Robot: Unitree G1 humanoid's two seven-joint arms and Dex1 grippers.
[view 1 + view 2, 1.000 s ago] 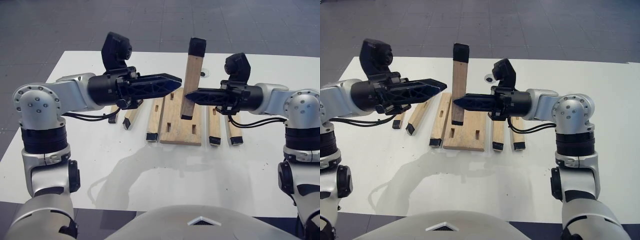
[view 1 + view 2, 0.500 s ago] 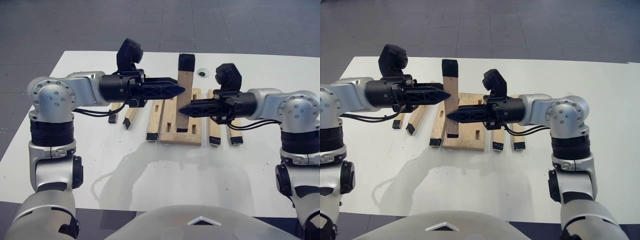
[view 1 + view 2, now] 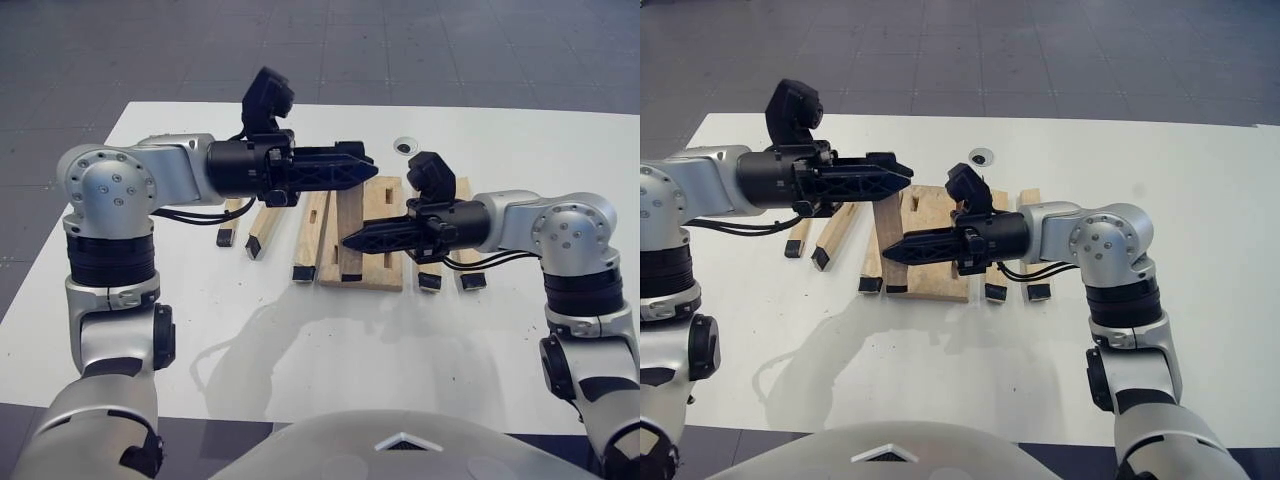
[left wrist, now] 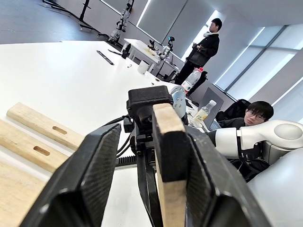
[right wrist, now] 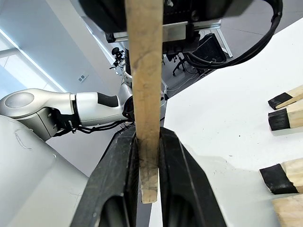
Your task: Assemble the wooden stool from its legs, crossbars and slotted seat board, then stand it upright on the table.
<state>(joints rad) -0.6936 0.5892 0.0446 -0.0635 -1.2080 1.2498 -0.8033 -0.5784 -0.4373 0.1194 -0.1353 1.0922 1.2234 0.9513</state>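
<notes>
While my left gripper [image 3: 360,163] hangs with its fingers spread loosely around the black-capped top of the pale wooden leg [image 3: 350,212], my right gripper [image 3: 348,241] is clenched on that leg lower down. It holds the leg upright with its black foot in the air, well higher than the slotted seat board [image 3: 382,272]. Black-tipped loose pieces [image 3: 308,235] lie flat on both sides of the board, and the white table [image 3: 300,350] stretches open toward its near edge.
</notes>
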